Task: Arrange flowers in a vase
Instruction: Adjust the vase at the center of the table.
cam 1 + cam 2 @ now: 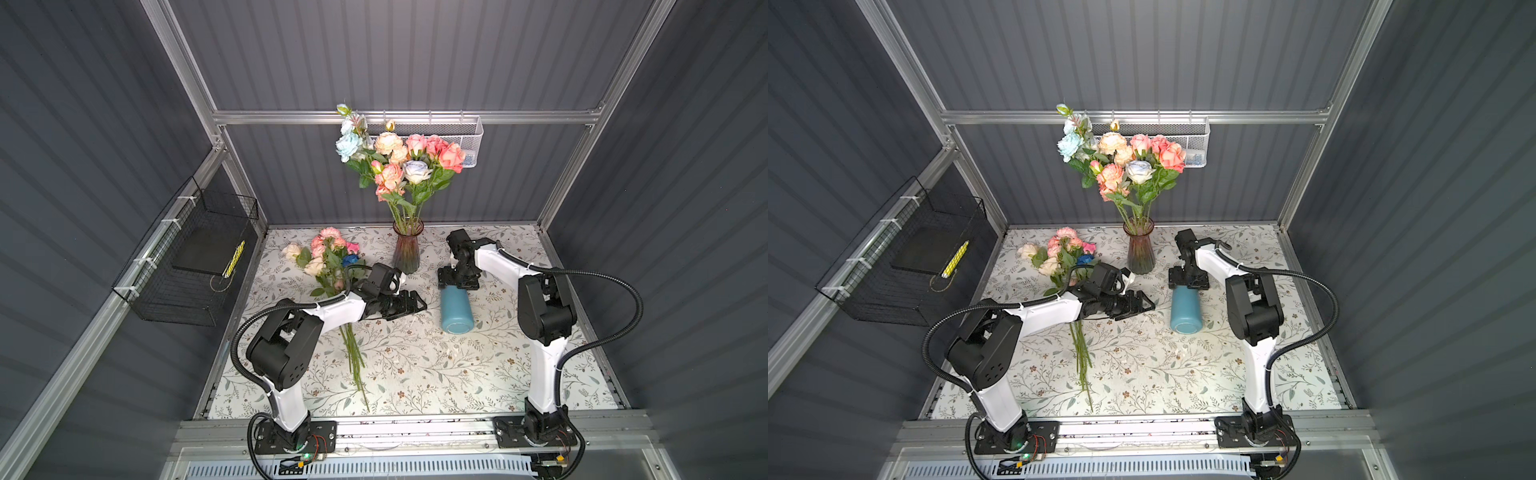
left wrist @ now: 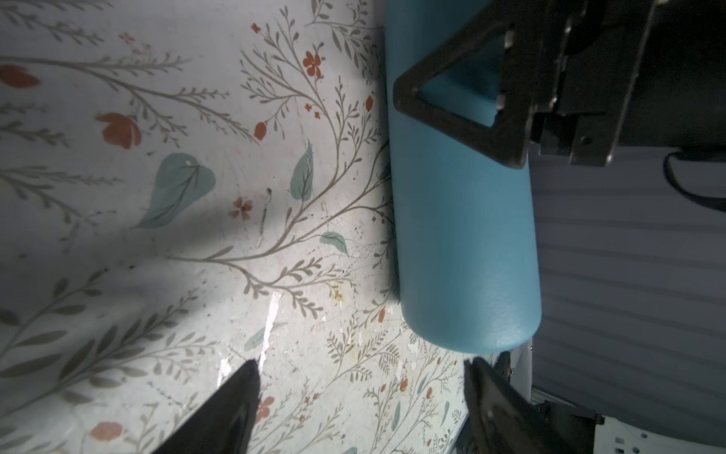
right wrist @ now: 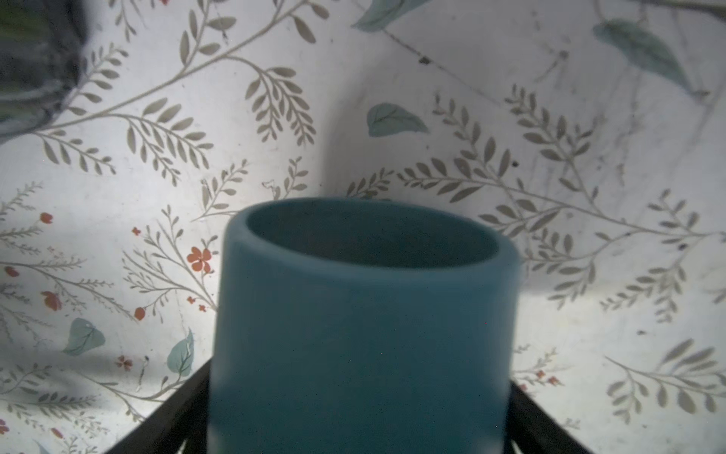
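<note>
Left end effector: hovering at frame centre, arm stretching sideways, released.
Right end effector: straddling lying blue cylinder; grip unclear.

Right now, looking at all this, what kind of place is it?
Most likely a robot test booth staged for flower arranging: grey ribbed walls on an aluminium frame, two arms bolted to a front rail, and a floral tablecloth with a glass vase of flowers.
</note>
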`<state>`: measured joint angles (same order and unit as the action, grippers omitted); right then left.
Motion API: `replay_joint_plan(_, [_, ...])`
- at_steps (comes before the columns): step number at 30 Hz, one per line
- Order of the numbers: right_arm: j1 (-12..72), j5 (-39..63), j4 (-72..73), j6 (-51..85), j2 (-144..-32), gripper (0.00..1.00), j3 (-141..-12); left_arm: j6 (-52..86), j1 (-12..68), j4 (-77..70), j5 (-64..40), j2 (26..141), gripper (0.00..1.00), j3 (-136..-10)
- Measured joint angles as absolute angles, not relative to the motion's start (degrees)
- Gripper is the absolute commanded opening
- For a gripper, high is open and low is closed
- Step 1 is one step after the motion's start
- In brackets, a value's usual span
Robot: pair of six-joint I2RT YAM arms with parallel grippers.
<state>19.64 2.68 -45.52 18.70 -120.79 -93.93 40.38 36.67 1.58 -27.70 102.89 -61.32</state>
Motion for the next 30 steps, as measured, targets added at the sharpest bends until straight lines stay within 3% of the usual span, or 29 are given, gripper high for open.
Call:
replay_joint_plan(6, [19.07,4.14,-40.75,18.87,-117.6,0.47,-88.95,40.38,36.67,1.63,-27.73,102.89,0.83,-61.3])
replay_joint_plan(13, [19.9,3.42,-26.65,19.09,-100.05,0.46,-70.74,40.36,36.67,1.87,-27.2,102.02,0.84,-60.16])
replay_joint_plan(19, [26.15,-0.38,-7.42,18.41,-82.11,0.46,-56.9,40.38,35.77,2.74,-26.44,96.07,0.83,-58.24])
replay_joint_plan(24, [32.42,-4.32,10.94,16.05,-78.48,0.45,-48.9,40.38,33.91,3.2,-25.96,89.69,0.84,-57.84])
replay_joint_plan(30, [36.05,-6.76,15.2,13.96,-80.44,0.44,-47.99,40.29,31.2,7.35,-23.81,83.48,0.84,-57.8])
